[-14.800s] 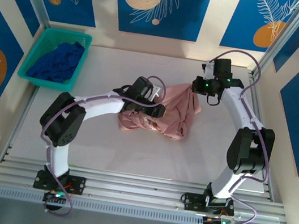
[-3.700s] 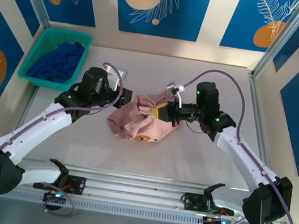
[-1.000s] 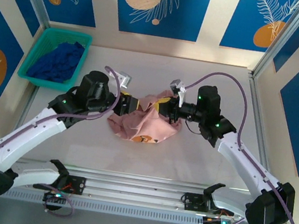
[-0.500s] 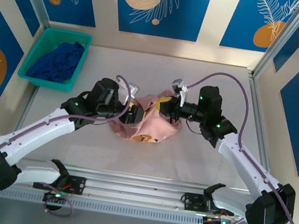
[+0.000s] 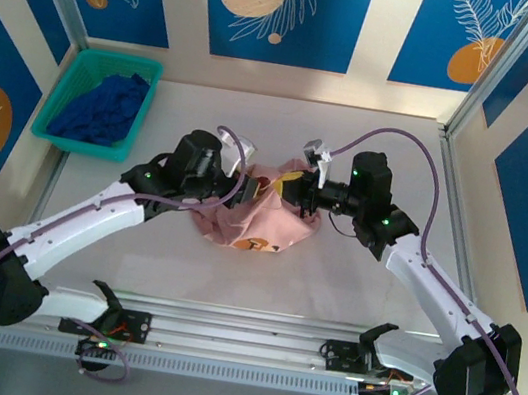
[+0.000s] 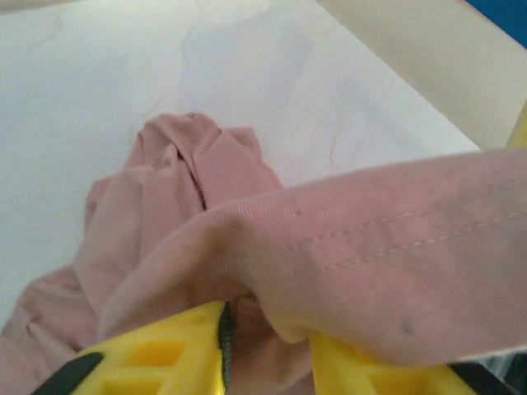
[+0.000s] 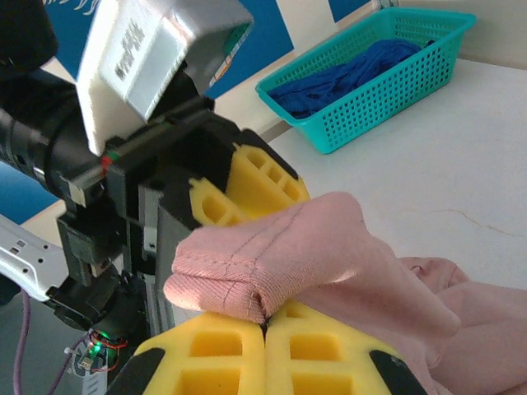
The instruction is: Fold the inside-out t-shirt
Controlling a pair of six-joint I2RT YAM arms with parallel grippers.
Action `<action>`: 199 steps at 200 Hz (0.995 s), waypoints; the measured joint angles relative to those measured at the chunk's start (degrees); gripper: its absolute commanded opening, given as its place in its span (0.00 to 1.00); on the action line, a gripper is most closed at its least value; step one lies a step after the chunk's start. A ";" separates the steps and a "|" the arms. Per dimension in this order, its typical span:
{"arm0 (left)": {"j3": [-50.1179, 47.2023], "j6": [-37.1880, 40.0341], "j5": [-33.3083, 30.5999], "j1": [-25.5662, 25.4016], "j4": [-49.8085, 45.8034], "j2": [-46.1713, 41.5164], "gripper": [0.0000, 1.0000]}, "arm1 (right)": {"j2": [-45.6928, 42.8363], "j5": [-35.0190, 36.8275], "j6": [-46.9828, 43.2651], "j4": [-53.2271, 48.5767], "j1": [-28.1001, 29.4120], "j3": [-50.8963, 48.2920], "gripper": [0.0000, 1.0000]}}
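Pink cotton, soft and light: the inside-out t-shirt [image 5: 262, 223] is limp, will sag and bunch wherever it isn't supported, and is not fragile or slippery. It lies in a crumpled heap mid-surface [image 5: 361, 285] between the two arms, with part of it lifted off the heap. A bit of yellow-and-dark print shows on the near side.

The best places to hold it look like the stitched hems and seams, since the doubled fabric there gives the pads more to bite on. Two holds well apart would let it be stretched flat.

Right gripper [image 7: 265, 329]: jaws closed, pinching a folded hem edge of the shirt.

Left gripper [image 6: 268, 321]: jaws narrow, with a hemmed band draped across and between them. Can't tell if it is actually clamped.

Counts:
- 1 pink t-shirt
- 1 dark blue garment [image 5: 105, 108], inside the basket
- 1 teal basket [image 5: 52, 117], far-left corner, well apart from the shirt
- 2 grippers, both at the shirt
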 measured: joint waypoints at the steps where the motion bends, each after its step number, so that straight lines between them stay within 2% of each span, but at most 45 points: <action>1: 0.04 0.02 -0.07 0.00 0.00 0.00 0.19 | 0.00 0.00 -0.02 -0.04 -0.02 0.00 0.00; 26: 1.73 1.31 0.00 0.17 -0.17 0.26 0.00 | 0.00 0.83 -0.28 -0.72 -0.02 0.00 0.00; 51: 4.13 2.27 1.81 0.57 -1.31 0.26 0.00 | -0.09 4.94 -1.27 -1.77 0.81 0.07 0.00; 82: 5.75 2.23 7.30 1.64 -4.57 -1.55 0.00 | -0.09 12.20 -2.64 -3.80 3.19 0.55 0.00; 122: 9.05 1.97 16.41 6.82 -11.13 -5.62 0.00 | 0.00 18.51 -3.76 -8.35 3.91 3.87 0.00; 147: 9.77 2.01 20.22 10.51 -13.90 -7.74 0.00 | 0.00 18.25 -4.61 -10.88 3.78 6.45 0.00; 176: 8.31 2.01 22.69 12.26 -14.53 -9.25 0.00 | 0.79 14.82 -4.55 -14.32 1.97 9.86 0.00; 191: 7.63 2.03 20.44 12.31 -15.34 -9.38 0.00 | 1.64 10.60 -4.33 -14.62 1.09 10.43 0.00; 199: 7.61 1.99 16.59 12.33 -16.46 -9.14 0.00 | 2.12 7.87 -3.89 -14.69 0.74 10.43 0.00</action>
